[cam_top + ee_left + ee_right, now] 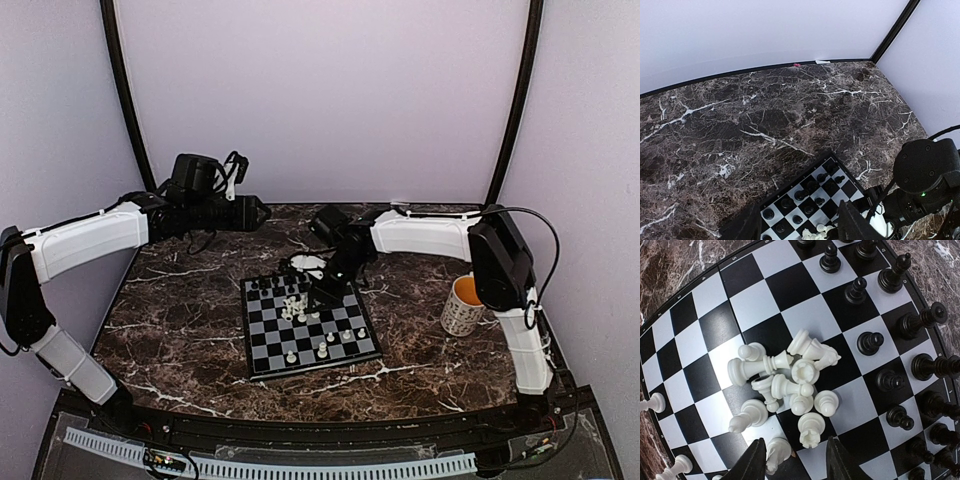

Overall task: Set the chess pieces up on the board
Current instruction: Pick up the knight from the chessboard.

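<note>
Surface: dark brown marble tabletop with white veins (180, 330), enclosed by pale lilac walls.
Board: small black-and-white checkerboard with a dark border (265, 345), flat at table centre.
White pieces: white chessmen (790, 385) tumbled in a heap on the middle squares.
Black pieces: black chessmen (920, 365) upright along the far rows.
Right arm: right gripper (796, 440) low over the heap, jaws spread, one upright white piece (777, 452) standing between them.
Left arm: left gripper (799, 206) raised behind the board, jaws spread, holding nothing.

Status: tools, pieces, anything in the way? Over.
Left tool open, empty, raised off the board. Right tool open over white pieces heaped mid-board. Black pieces standing at one edge. Mug aside, nothing blocking.
</note>
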